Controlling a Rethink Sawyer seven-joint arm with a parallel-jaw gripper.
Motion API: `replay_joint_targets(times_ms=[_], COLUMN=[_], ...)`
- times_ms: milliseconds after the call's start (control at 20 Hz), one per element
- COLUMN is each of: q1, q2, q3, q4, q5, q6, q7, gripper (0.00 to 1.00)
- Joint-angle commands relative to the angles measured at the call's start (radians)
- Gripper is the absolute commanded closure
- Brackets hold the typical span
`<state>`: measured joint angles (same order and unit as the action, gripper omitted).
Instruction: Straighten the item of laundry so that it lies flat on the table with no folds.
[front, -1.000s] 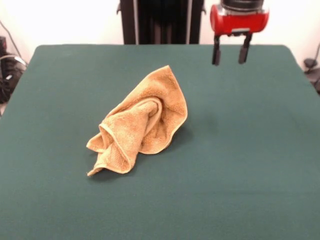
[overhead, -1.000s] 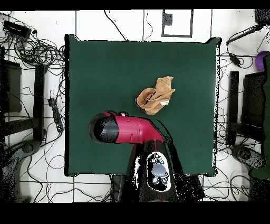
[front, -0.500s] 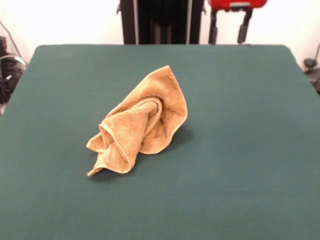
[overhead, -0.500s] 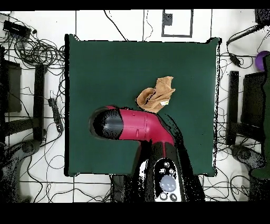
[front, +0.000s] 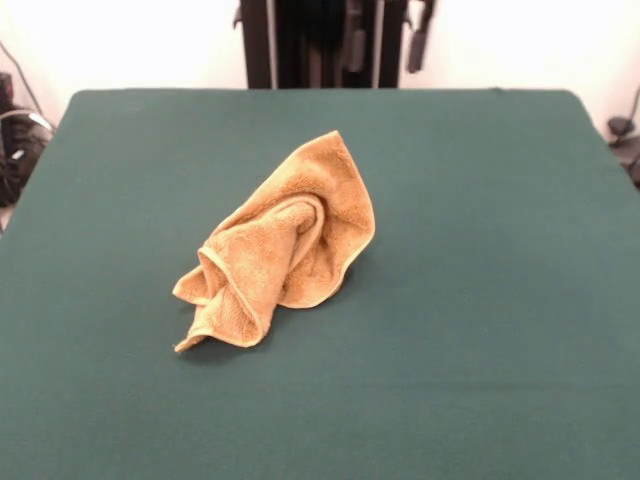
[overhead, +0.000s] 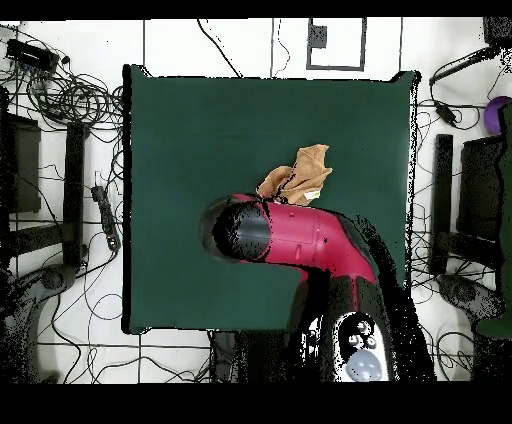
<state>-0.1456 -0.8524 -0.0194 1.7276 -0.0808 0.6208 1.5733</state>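
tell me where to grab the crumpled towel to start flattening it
Probably the loose corner of the towel nearest the camera in the front view, taken from above: it pokes out flat on the table, clear of the bunched folds, so pulling outward should unroll them.

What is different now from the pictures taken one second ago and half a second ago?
The gripper has risen and drifted toward the left of the front view; only its dark finger tips show at the top edge, before the pedestal. In the overhead view the arm now covers the towel's near edge. Nothing was grasped or released. The towel stays crumpled in the same place on the table.
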Motion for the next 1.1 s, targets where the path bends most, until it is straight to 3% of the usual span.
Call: replay_joint_targets(times_ms=[50, 750, 1100], q1=[-0.047, -0.036, 0.000], q2=[0.079, 0.244, 0.281], q3=[0.053, 0.066, 0.038], q4=[0.041, 0.085, 0.084], q5=[-0.086, -0.071, -0.027], q6=[-0.054, -0.373, -0.431], q7=[0.017, 0.220, 0.251], gripper=[0.00, 0.00, 0.00])
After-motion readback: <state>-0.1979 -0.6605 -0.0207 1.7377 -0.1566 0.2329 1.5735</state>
